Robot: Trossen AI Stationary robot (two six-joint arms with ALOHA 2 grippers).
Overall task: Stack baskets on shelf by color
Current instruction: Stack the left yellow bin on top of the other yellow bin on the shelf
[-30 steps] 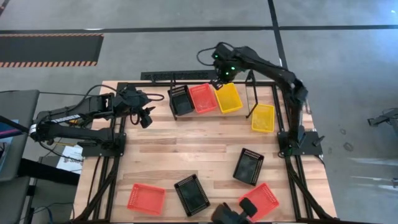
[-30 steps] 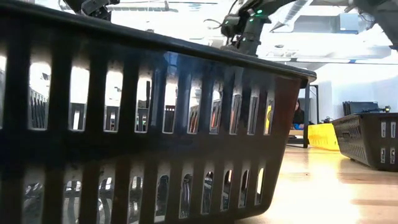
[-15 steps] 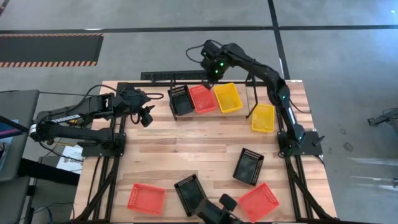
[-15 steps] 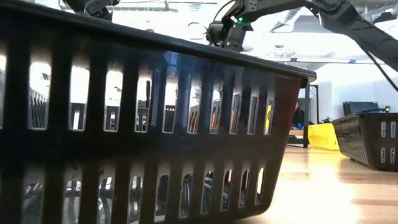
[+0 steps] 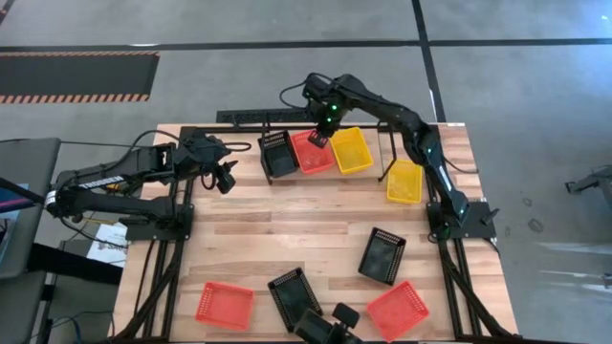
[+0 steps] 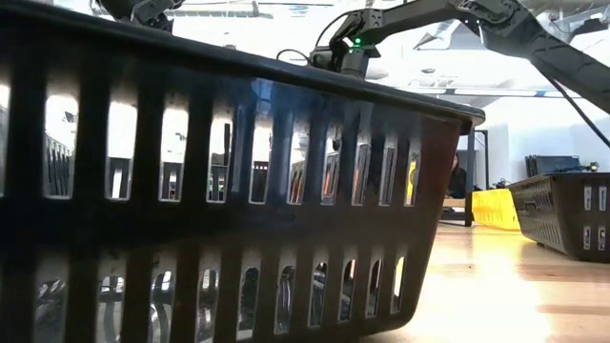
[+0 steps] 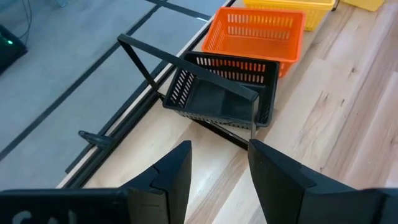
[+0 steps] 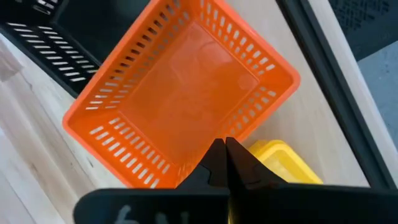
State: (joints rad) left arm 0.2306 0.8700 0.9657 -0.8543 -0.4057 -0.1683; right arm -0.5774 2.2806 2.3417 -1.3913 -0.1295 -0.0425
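1. Over the last second the right pincer (image 5: 321, 139) had swung from above the yellow basket (image 5: 351, 149) across to the far edge of the red-orange basket (image 5: 313, 151) on the shelf (image 5: 387, 143), its fingers pressed together and holding nothing.
2. That red-orange basket sat between the black basket (image 5: 279, 154) and the yellow one, all three in a row at the far side of the table (image 5: 287, 229).
3. The left pincer (image 5: 225, 181) had not moved; it hung spread and empty near the black basket.
4. Five baskets lay loose, among them a second yellow basket (image 5: 404, 181) beside the shelf, so I judged the stacking barely begun.
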